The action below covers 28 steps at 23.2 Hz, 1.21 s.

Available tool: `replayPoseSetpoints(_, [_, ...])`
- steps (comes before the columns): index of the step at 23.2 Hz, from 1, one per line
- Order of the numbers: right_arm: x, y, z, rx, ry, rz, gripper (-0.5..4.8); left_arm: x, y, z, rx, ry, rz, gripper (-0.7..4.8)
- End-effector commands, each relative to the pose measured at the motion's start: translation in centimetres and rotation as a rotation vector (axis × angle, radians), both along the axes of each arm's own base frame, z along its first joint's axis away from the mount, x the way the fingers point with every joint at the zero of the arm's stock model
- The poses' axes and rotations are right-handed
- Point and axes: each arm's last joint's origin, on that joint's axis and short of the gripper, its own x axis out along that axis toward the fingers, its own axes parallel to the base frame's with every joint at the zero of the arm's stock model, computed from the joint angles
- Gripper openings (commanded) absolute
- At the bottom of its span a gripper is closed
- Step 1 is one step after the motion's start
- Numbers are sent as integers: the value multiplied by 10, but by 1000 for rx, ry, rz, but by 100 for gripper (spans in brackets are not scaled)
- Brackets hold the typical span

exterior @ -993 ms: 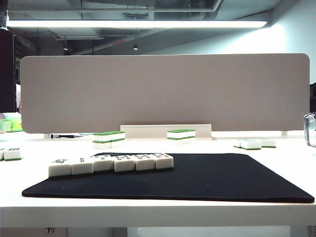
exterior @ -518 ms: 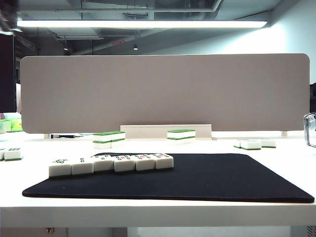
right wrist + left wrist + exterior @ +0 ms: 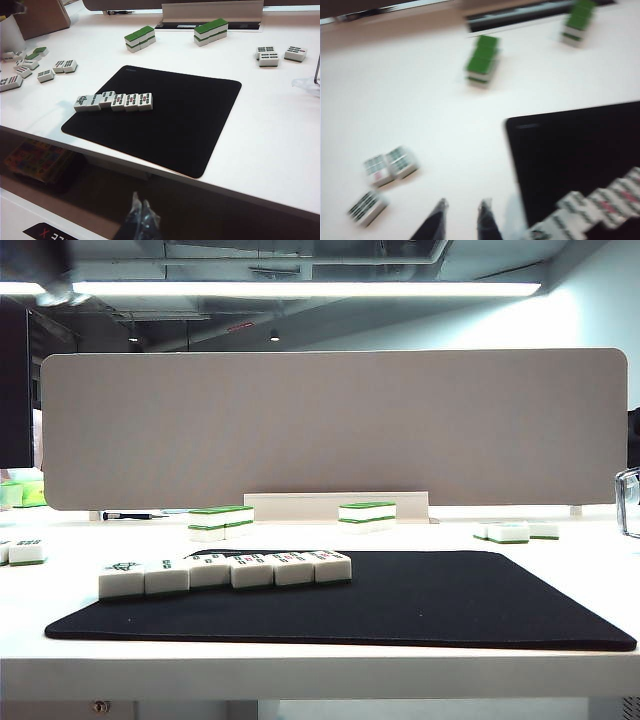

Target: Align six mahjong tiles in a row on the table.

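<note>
Six mahjong tiles (image 3: 592,207) far below empty left tool (image 3: 462,217); right tool (image 3: 140,216) well apart.

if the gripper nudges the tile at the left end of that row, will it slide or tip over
The leftmost tile in the row of six tiles lies flat and squat, so it would probably slide, not tip. It sits at the edge of the black mat, which may drag it. Touching its neighbour, it could push the row askew.

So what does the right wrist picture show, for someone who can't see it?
Six white tiles sit in a slightly crooked row on a black mat on a white table. The shut right gripper hangs out past the table's front edge.
</note>
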Motion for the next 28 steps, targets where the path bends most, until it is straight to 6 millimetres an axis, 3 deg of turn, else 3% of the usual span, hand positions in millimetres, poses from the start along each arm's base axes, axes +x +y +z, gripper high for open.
replayPoseSetpoints(1, [-3, 0, 0, -2, -28, 3, -1, -9, 15, -18, -21, -48, 70, 80])
replayPoseSetpoints(6, [-3, 0, 0, -2, -29, 1, -1, -36, 43, -63, -31, -91, 199, 79])
replayPoseSetpoints(11, [-3, 0, 0, -2, -28, 3, -1, -73, 66, -125, -131, -310, 364, 79])
replayPoseSetpoints(19, [-3, 0, 0, -2, -29, 3, -1, -89, 74, -170, -170, -422, 443, 79])
replayPoseSetpoints(28, [-3, 0, 0, -2, -28, 2, -1, -96, 74, -195, -147, -354, 453, 80])
